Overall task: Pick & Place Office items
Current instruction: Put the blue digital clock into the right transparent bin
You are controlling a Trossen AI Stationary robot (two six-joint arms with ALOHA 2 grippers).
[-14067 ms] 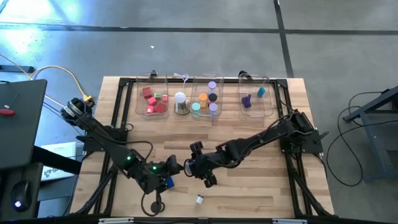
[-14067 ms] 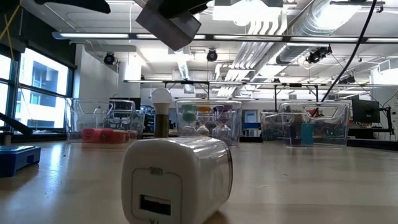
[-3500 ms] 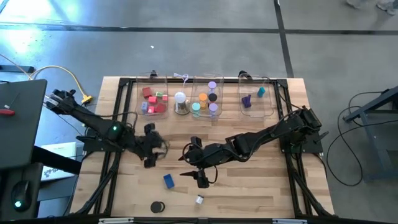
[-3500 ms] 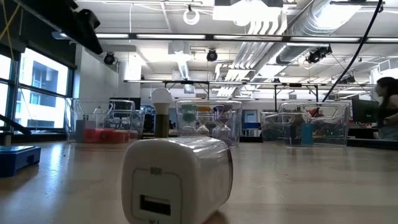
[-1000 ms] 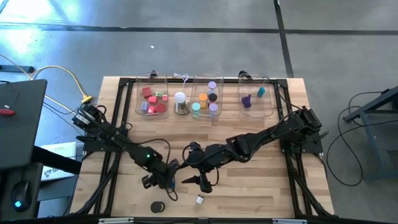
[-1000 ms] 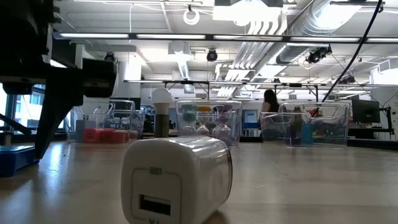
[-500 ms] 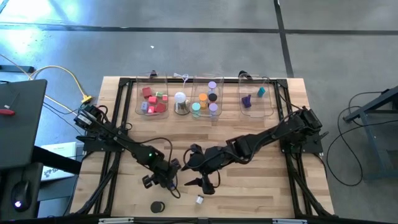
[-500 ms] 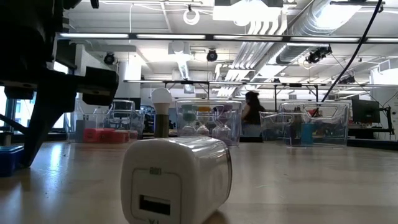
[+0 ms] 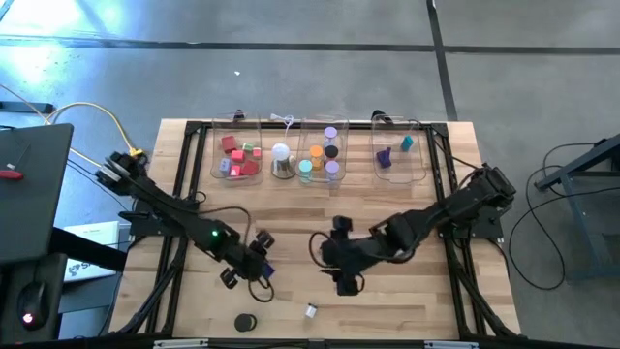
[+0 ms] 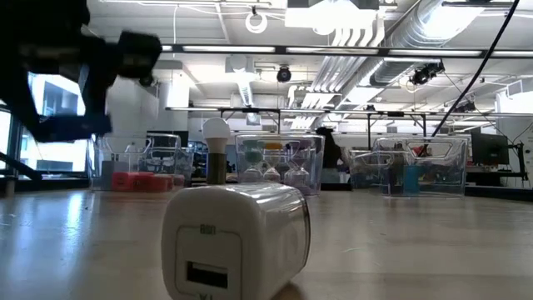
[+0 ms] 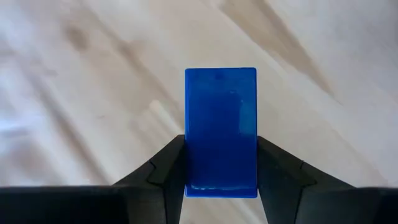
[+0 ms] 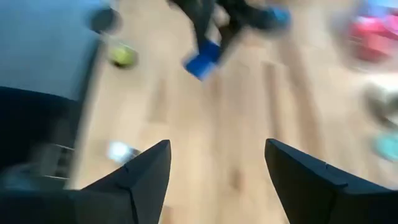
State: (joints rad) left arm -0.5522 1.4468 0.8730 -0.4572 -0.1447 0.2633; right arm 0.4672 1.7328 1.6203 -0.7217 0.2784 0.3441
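My left gripper (image 9: 258,265) hangs over the table's near left-middle, shut on a blue rectangular block (image 11: 221,130); the right wrist view also shows that block (image 12: 203,60). In the low view the left gripper (image 10: 79,79) is up at the left, off the table. My right gripper (image 9: 332,256) is open above the table's middle, to the right of the left one, touching nothing. A small white adapter (image 9: 311,311) and a black disc (image 9: 244,322) lie near the near edge. Other coloured pieces sit in clear bins at the far side. My left gripper pinches the blue block between its two fingers, on the two long sides near one end (image 11: 221,177). The rest of the block reaches out past the fingertips. The block is lifted clear of the table.
Three clear bins stand along the far edge: red and pink pieces (image 9: 237,157), orange, teal and purple cylinders (image 9: 323,155), purple and teal pieces (image 9: 398,153). A white dome on a silvery base (image 9: 281,160) stands between the first two. The white adapter (image 10: 237,242) fills the low view's foreground.
My left gripper, shut on the blue block, has risen off the table and moved toward the far edge; the block, on the table a second ago, is now lifted clear. My right gripper has moved toward the table's right, away from the left gripper.
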